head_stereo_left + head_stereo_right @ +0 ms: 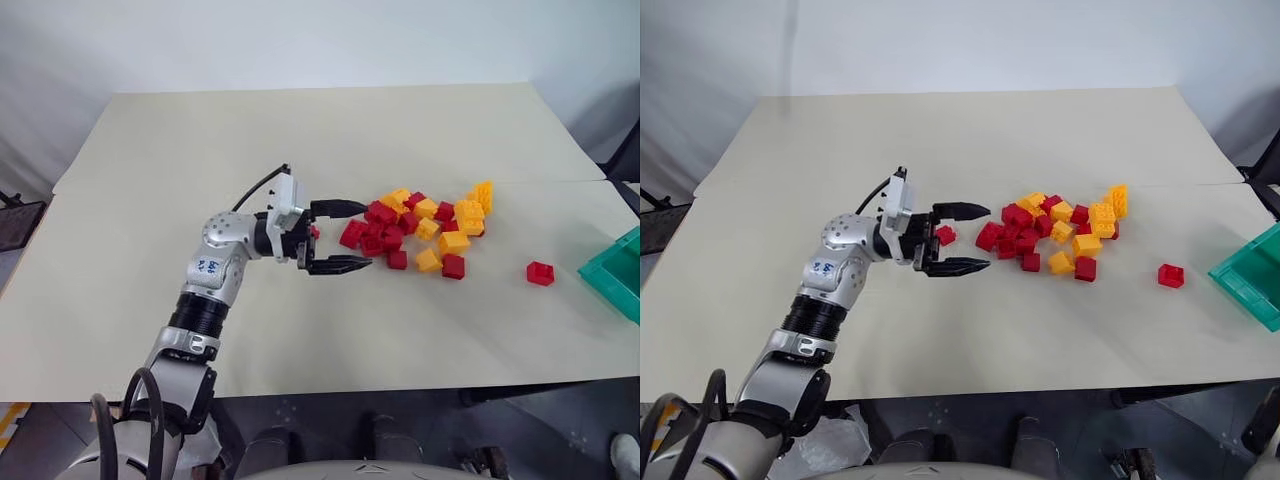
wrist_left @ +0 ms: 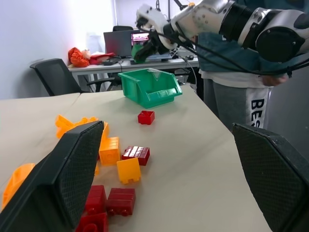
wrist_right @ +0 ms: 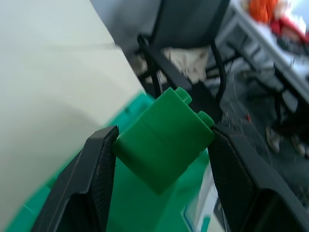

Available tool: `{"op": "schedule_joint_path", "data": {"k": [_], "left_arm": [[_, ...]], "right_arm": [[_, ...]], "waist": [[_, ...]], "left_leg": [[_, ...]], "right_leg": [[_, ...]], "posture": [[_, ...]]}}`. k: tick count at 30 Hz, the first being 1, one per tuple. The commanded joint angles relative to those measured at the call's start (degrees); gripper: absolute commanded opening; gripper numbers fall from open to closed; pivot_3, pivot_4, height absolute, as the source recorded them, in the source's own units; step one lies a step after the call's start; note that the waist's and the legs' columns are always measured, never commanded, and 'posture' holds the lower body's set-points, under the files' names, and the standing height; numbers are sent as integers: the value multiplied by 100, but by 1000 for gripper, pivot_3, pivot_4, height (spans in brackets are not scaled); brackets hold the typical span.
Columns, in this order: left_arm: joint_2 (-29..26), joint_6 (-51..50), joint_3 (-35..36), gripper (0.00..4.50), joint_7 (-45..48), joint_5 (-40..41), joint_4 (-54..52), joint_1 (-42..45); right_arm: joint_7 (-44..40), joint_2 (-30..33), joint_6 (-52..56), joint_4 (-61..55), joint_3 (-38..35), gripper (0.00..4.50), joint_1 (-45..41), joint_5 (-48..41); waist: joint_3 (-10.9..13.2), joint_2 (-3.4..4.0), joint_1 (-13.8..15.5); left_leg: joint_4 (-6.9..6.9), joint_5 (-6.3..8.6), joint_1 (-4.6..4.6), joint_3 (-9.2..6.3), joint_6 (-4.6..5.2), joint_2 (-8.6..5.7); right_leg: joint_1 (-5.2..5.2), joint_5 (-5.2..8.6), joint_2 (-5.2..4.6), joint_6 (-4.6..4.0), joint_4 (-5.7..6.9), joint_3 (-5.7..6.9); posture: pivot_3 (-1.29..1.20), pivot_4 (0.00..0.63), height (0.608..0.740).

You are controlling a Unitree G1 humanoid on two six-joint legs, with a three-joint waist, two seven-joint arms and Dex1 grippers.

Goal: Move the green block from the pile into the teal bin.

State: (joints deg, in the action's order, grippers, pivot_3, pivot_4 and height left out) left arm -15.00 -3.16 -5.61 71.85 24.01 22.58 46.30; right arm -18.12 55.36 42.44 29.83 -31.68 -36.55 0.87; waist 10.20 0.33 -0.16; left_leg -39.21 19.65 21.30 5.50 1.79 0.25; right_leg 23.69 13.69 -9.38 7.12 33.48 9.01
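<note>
Green block sits clamped between our right gripper's two fingers, above the teal bin at the table's right edge. Our left gripper hovers wide open and empty beside the pile of red and yellow-orange bricks.

Cluttered desk, black office chair

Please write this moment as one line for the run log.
right gripper: shut on green block, over teal bin | left gripper: open, beside pile | release: not yet
</note>
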Motion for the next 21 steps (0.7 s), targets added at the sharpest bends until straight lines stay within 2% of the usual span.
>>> {"op": "schedule_joint_path", "data": {"k": [1, 6, 12, 18, 21], "left_arm": [[7, -69, -3, 4500, -73, -40, -277, -3], [82, -207, -4, 4500, -364, -151, -243, 151], [77, -588, -30, 4500, -651, -234, -396, 179], [86, -951, -7, 4500, -787, -197, -505, 164], [76, -1128, 52, 4500, -971, -190, -547, 113]], "right_arm": [[204, 147, -180, 262, -10, 2425, -22, -86], [447, 133, -599, 1010, 159, 2425, -37, -109], [246, 160, -765, 950, 370, 4443, -138, -316], [137, 333, -844, 820, 419, 4443, -150, -421], [-511, 488, -781, 279, 423, 4443, 24, -674]], "waist": [[0, 0, -1], [0, 0, 11], [0, 0, 1], [0, 0, 3], [1, 1, 16]], "left_leg": [[0, 0, 0, 0, 0, 4], [0, -1, 1, 2, 2, 22], [0, -2, 1, 1, 2, 24], [0, -3, -1, 2, 2, 25], [0, -3, 1, 0, 2, 24]], "right_leg": [[0, 0, 0, 0, 0, -1], [-3, 0, -1, 0, -3, 0], [-3, 0, -1, 1, -3, 1], [-4, 0, 0, 1, -3, -1], [-4, 0, -1, 1, -4, 0]], "posture": [[0, 150, 740], [0, 150, 740], [0, 150, 740], [0, 150, 740], [0, 150, 740]]}}
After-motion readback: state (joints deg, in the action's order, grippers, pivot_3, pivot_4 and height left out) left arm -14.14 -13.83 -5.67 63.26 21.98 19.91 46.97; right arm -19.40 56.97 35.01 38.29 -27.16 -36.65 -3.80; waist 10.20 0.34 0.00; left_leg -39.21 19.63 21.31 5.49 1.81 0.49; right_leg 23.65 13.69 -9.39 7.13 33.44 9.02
